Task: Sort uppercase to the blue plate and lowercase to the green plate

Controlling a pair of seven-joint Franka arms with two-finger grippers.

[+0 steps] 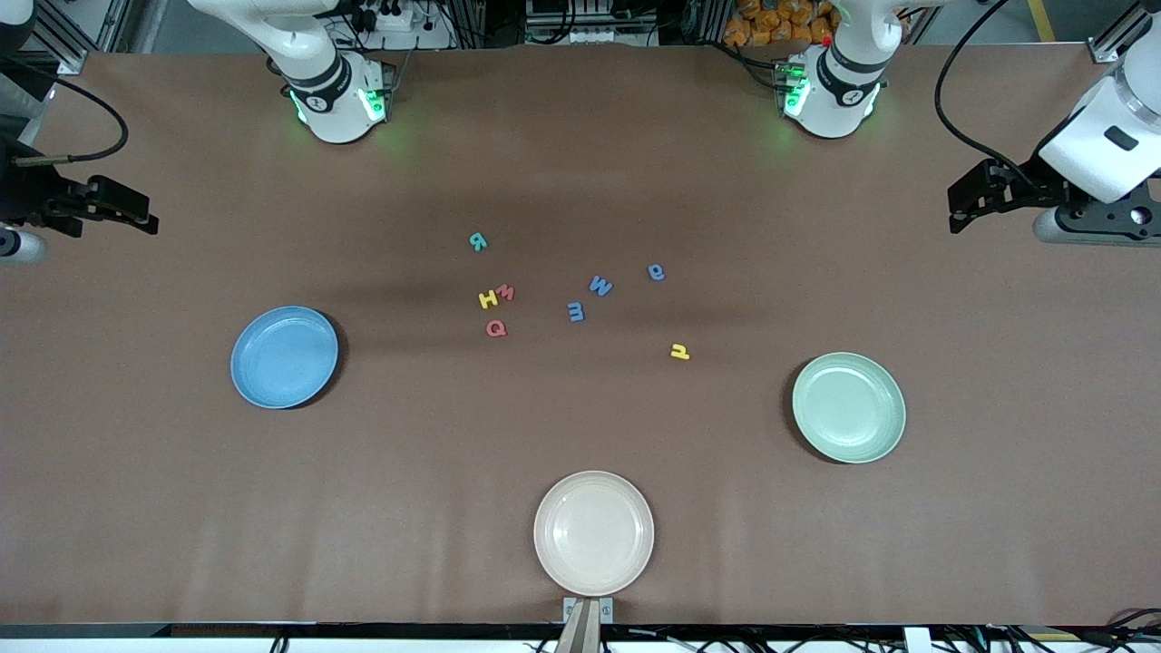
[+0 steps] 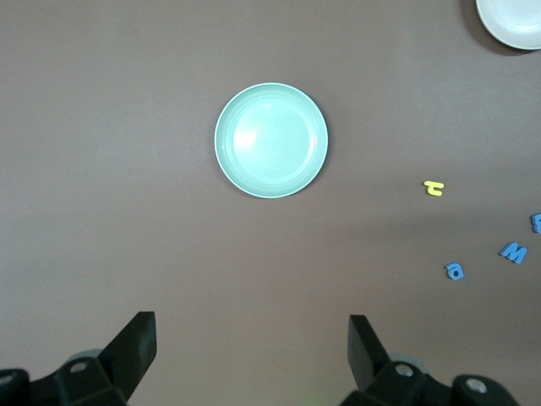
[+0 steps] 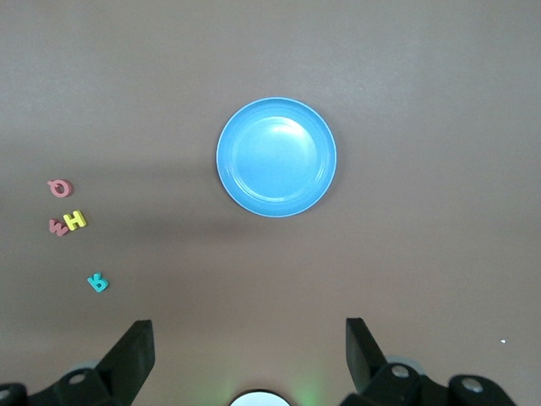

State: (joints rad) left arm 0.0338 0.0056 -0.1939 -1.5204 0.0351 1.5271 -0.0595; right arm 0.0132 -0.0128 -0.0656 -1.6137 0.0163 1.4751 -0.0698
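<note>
— Letters first?
— Eight small foam letters scattered mid-surface, none on a plate. Teal capital R farthest from the front camera. Yellow capital H touching the red lowercase w, with the red capital Q just nearer the camera than those two. Blue capital W and blue lowercase m close together near the middle. Blue lowercase a toward the left arm's end of the cluster. Yellow lowercase r-like piece apart from the rest, nearest of all to the green plate.
— And the plates?
— Round sky-blue plate with raised rim toward the right arm's end, holding nothing. Round pale mint-green plate toward the left arm's end, likewise holding nothing. Round cream plate nearest the front camera, between the other two. All resting on the brown surface.
— Arms?
— Both waiting, raised high. Left gripper over the surface at the left arm's end, looking down on the green plate; jaws spread wide, holding nothing. Right gripper over the right arm's end, looking down on the blue plate; jaws likewise wide apart, nothing between them.
</note>
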